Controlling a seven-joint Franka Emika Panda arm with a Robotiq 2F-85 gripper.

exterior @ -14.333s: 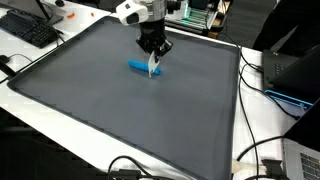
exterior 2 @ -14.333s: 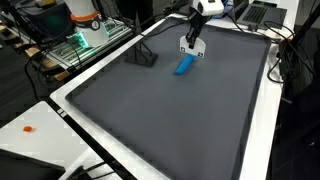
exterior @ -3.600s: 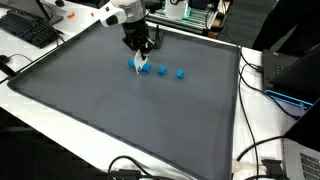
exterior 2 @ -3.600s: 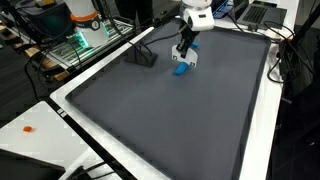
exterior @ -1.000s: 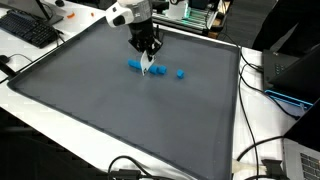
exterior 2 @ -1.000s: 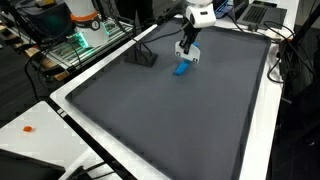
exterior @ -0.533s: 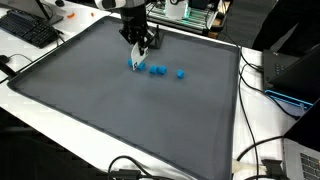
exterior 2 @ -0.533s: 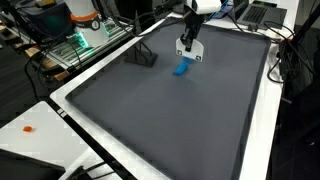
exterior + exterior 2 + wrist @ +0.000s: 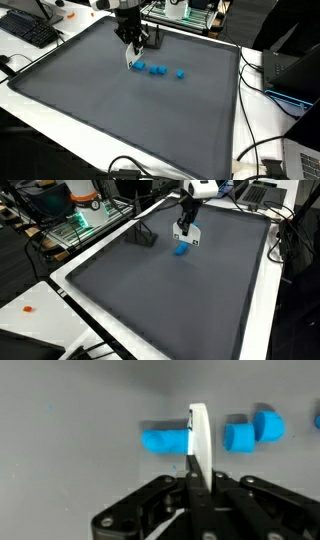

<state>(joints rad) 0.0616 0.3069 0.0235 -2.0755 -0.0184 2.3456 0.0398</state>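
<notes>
Pinched white blade [image 9: 197, 435] in tool [image 9: 192, 485], edge down for slicing. Hovered at right end of largest blue lump [image 9: 163, 440], frame centre; smaller lumps [image 9: 238, 437] rightward on worktop [image 9: 60, 420].

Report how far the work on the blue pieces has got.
Done: four blue pieces lie in a row on the mat. In hand: the gripper is shut on a white blade, held upright at the end of the longest piece; whether they touch cannot be told. Left: probably that longest piece, which looks uncut.
</notes>
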